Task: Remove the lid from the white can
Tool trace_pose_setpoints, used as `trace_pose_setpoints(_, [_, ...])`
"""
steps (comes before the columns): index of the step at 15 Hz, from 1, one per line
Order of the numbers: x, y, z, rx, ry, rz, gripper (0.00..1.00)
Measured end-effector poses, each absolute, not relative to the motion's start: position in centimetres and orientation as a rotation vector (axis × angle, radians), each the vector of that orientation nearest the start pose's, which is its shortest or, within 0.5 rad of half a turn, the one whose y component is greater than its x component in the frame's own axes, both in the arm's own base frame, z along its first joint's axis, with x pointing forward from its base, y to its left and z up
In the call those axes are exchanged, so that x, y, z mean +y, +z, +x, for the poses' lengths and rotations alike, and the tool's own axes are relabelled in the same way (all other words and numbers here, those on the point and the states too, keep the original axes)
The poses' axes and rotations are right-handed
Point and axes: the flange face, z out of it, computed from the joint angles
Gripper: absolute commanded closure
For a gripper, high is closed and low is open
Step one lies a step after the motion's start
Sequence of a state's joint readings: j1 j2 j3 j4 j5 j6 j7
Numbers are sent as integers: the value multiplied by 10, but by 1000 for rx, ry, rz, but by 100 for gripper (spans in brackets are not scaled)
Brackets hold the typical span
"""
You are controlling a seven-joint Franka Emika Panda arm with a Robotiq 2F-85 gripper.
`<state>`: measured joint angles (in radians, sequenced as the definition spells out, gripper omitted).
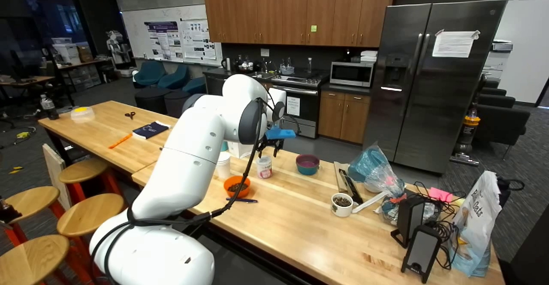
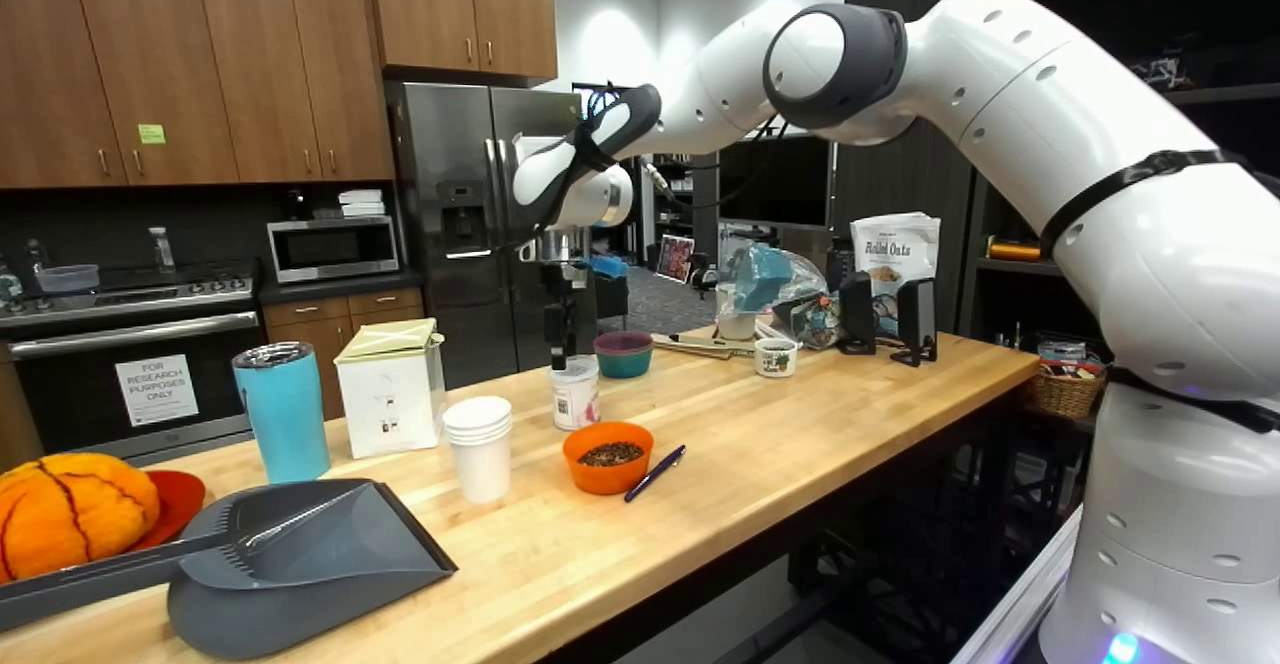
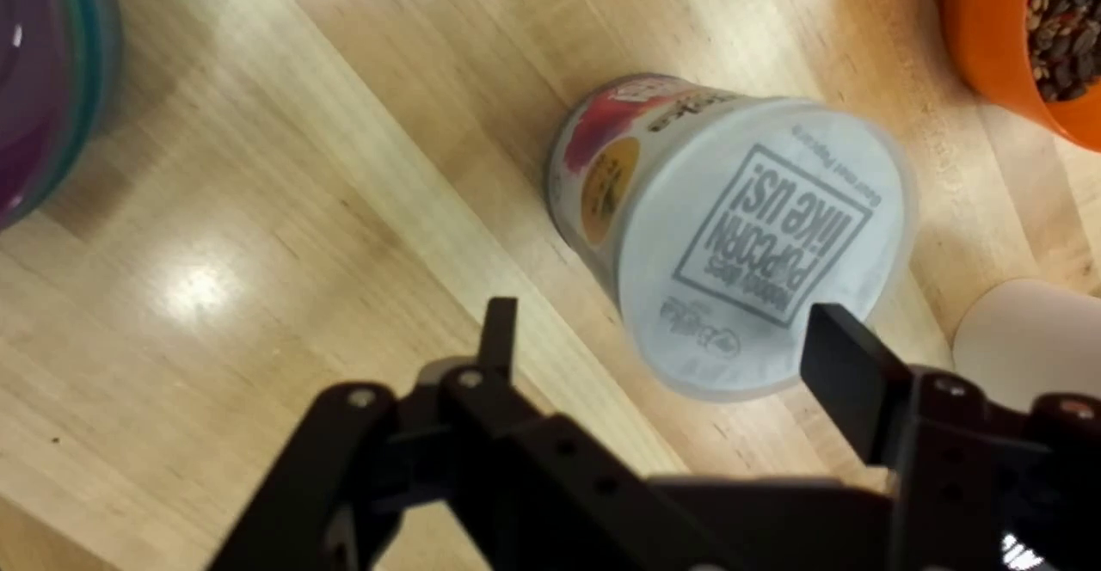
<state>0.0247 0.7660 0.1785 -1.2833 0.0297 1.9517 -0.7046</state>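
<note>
a kitchen with wooden cabinets (image 1: 296, 10) and a steel fridge (image 1: 441, 100) lies behind the tabletop (image 1: 291, 212), where the white can (image 2: 576, 404) stands upright, nearer the kitchen-side edge than the opposite long edge, its lid (image 3: 765, 244) on. in the wrist view a fingertip (image 3: 847, 365) overlaps the lid's outline, though i can't tell whether it touches; lowered like that, it would probably press on the lid and tip or skid the can, perhaps toward the orange bowl (image 2: 608, 464) nearer the opposite edge. a grip set too low could squeeze the wall and lift can and lid together. the arm (image 1: 191, 160) arches over the tabletop, wrist bent, with the hand (image 3: 662, 317) pointing down at the can, its fingers spread and gripping nothing.
</note>
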Motion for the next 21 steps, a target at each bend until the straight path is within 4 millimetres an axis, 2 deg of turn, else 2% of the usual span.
trace_pose_setpoints(4, [122, 295, 727, -1232, 74, -2702, 78])
trace_pose_setpoints(8, [121, 302, 729, -1236, 73, -2704, 95])
trace_pose_setpoints(10, [120, 305, 730, -1237, 70, -2708, 98])
trace_pose_setpoints(11, [120, 307, 731, -1237, 68, -2709, 95])
trace_pose_setpoints(13, [119, 310, 732, -1236, 67, -2711, 99])
trace_pose_setpoints(21, [115, 317, 733, -1230, 79, -2715, 97])
